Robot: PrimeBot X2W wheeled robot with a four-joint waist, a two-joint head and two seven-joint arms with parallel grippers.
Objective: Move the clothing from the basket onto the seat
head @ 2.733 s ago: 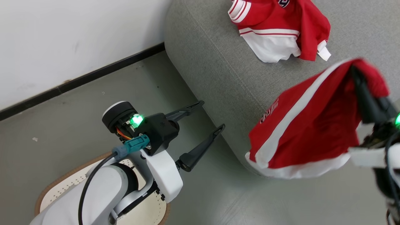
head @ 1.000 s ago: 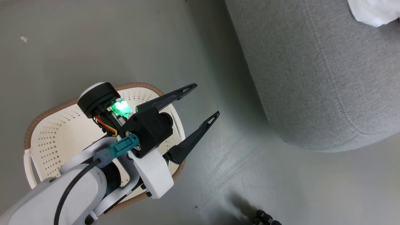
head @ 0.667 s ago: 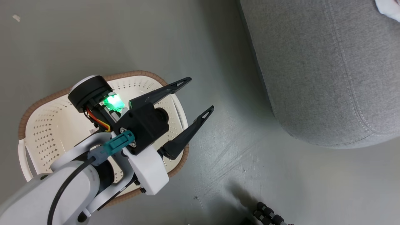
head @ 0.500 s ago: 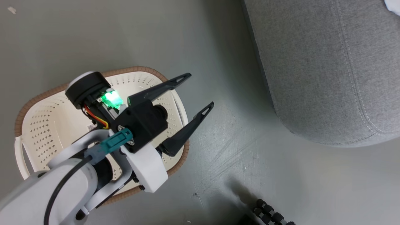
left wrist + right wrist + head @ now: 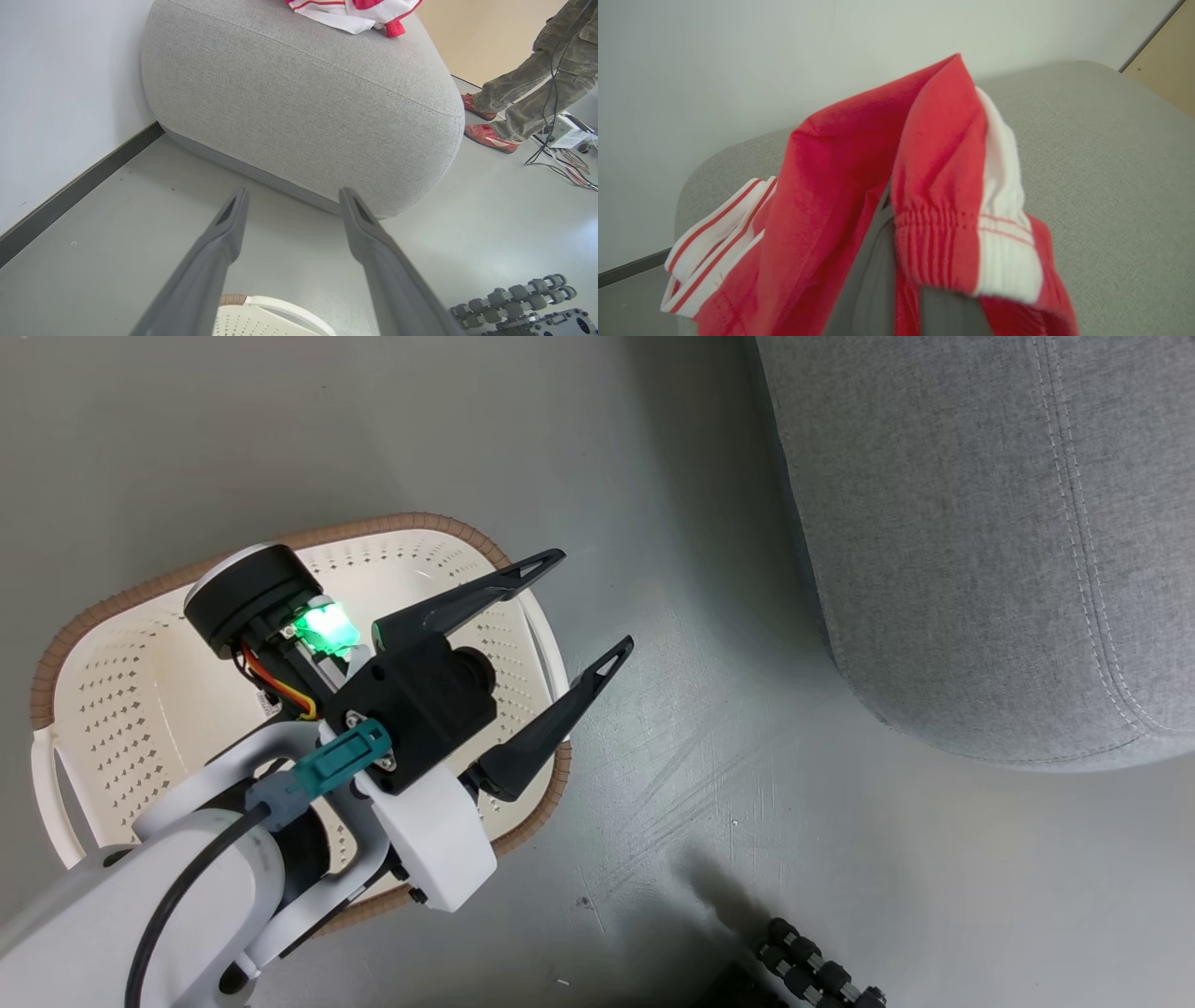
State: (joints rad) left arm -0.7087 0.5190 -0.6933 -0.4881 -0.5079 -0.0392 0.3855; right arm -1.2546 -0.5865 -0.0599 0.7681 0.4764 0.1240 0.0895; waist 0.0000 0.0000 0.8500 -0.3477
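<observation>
Camera's swung to the basket (image 5: 420, 516); right gripper (image 5: 880, 233) clamps jersey (image 5: 831, 186) over the seat (image 5: 1087, 163), left gripper (image 5: 588, 600) gapes empty.

Left arm: glossy white forearm shell (image 5: 121, 924), black cable (image 5: 173, 905) running into a teal connector (image 5: 341, 761). Wrist is a black block (image 5: 420, 695) with a green light (image 5: 322, 627) lit and a round black cap (image 5: 238, 593) (pale top face). Red, orange and yellow wires (image 5: 280, 695) exposed beside it. Left gripper (image 5: 587, 603): two long dark tapered fingers (image 5: 467, 602), triangular cut-outs at the tips. Small dark screws (image 5: 412, 894) on the white bracket (image 5: 429, 840).
</observation>
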